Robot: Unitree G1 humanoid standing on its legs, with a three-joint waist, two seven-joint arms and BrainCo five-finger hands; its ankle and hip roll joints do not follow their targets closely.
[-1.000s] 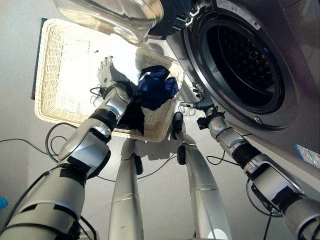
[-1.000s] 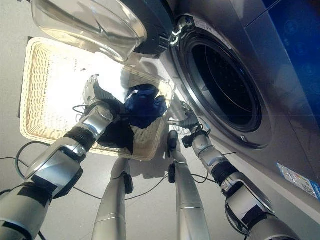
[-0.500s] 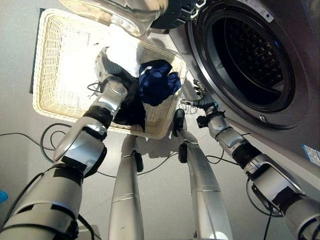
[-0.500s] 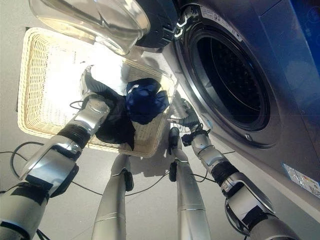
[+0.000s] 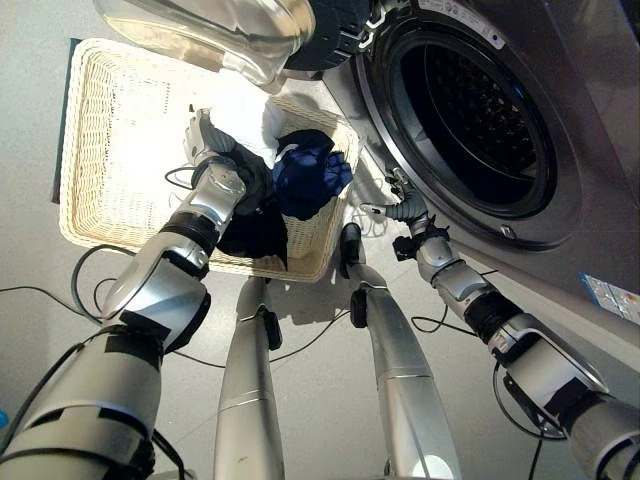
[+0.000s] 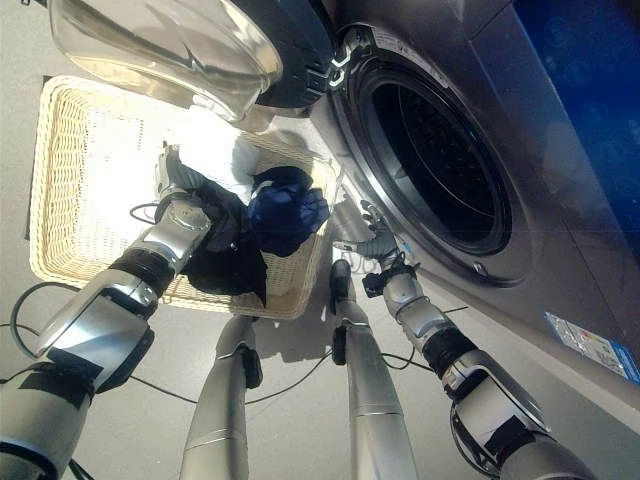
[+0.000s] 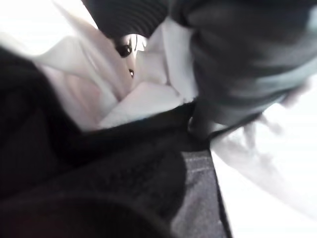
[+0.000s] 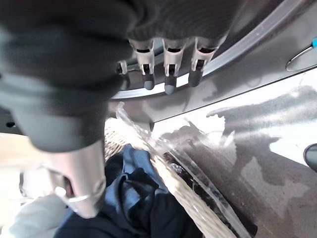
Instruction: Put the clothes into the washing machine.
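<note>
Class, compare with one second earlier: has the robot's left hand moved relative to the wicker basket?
No. The left hand has only closed its fingers, at the white cloth lying beside the blue garment.

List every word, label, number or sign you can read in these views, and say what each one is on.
No text can be read.
White label strip on the washing machine above the drum opening: print too small to read.
Sticker low on the machine's front panel: blue and white marks, too blurred to read.
Wicker basket and clothes: no print visible.
</note>
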